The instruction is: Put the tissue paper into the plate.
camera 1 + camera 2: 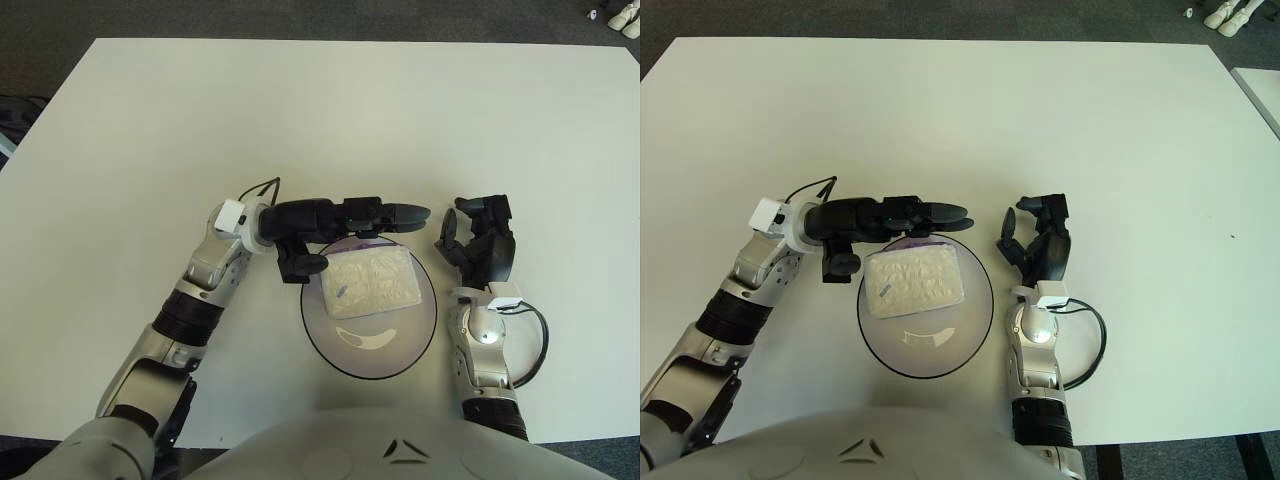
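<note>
A white tissue pack [371, 283] lies flat in the upper part of a clear round plate [400, 355] with a dark rim, near the table's front edge. My left hand [345, 225] reaches across from the left and hovers over the plate's far rim, just beyond the pack, with fingers stretched out to the right and the thumb hanging down by the pack's left corner. It holds nothing. My right hand [475, 240] shows just right of the plate, fingers loosely spread and empty.
The white table [330, 120] stretches far back and to both sides. A black cable [535, 345] loops beside my right wrist. Dark floor lies beyond the table edges.
</note>
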